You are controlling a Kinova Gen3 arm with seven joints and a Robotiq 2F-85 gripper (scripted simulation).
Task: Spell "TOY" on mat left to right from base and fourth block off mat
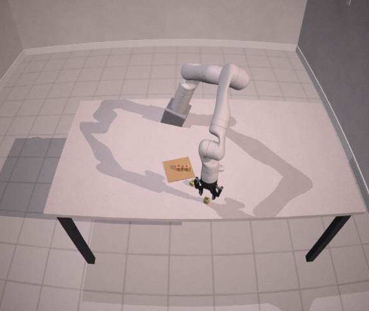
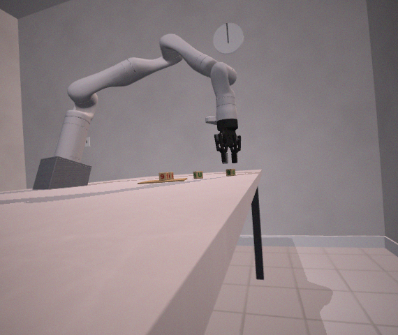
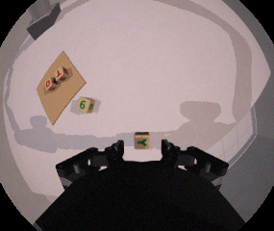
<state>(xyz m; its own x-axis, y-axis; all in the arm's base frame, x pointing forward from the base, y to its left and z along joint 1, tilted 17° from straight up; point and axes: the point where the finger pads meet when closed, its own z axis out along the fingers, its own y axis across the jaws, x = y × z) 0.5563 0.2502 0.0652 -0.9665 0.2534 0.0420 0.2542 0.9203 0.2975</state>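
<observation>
A tan mat [image 1: 173, 174] [image 2: 149, 181] [image 3: 59, 108] lies on the white table [image 1: 278, 150]. Two blocks with red letters stand side by side on the mat: one [image 1: 178, 166] [image 2: 162, 176] [image 3: 51, 83] and the other [image 1: 186, 166] [image 2: 170, 175] [image 3: 62, 73]. A block with a green letter [image 1: 191, 183] [image 2: 197, 174] [image 3: 86, 106] lies on the table just off the mat's corner. A block with a green Y [image 1: 206, 199] [image 2: 230, 172] [image 3: 142, 141] lies farther out, near the table's front edge. My gripper [image 1: 208, 195] [image 2: 227, 160] [image 3: 142, 146] is open and empty. It hangs above the Y block, pointing down.
The table's front edge runs close in front of the Y block [image 1: 211, 217]. The robot's grey base box [image 1: 173, 116] [image 2: 60, 173] stands at the table's far side.
</observation>
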